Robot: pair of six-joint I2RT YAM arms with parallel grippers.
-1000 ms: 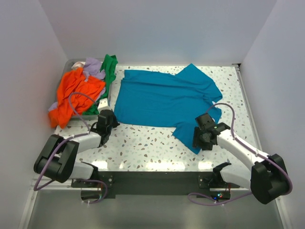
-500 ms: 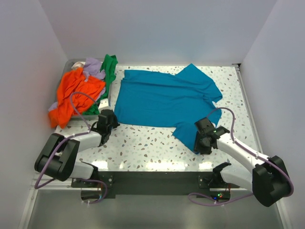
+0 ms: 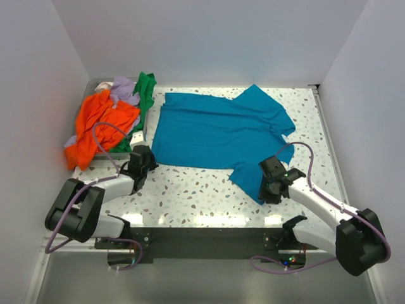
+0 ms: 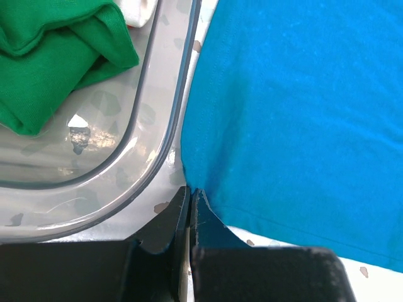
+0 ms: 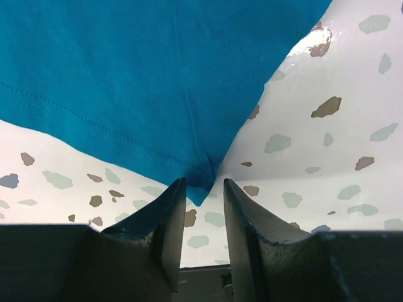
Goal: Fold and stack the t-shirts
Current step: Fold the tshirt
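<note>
The large teal t-shirt (image 3: pixel 215 130) lies spread flat on the speckled table. My left gripper (image 3: pixel 145 158) is at its near left corner; in the left wrist view the jaws (image 4: pixel 189 192) are shut on the corner of the teal shirt (image 4: pixel 296 113). My right gripper (image 3: pixel 264 190) is open at the shirt's near right corner; in the right wrist view the tip of the teal hem (image 5: pixel 126 63) lies between the two fingers (image 5: pixel 204 189), which are a little apart. The orange (image 3: pixel 101 123), green (image 3: pixel 145 88) and lavender (image 3: pixel 123 88) shirts lie heaped at the far left.
The heap rests in a clear plastic tray (image 3: pixel 95 82), its rounded rim (image 4: pixel 164 145) just left of my left gripper, with the green shirt (image 4: pixel 50 56) inside. White walls enclose the table at the left, back and right.
My right gripper has moved a little nearer, down onto the shirt's near right corner. The left gripper has hardly moved.
</note>
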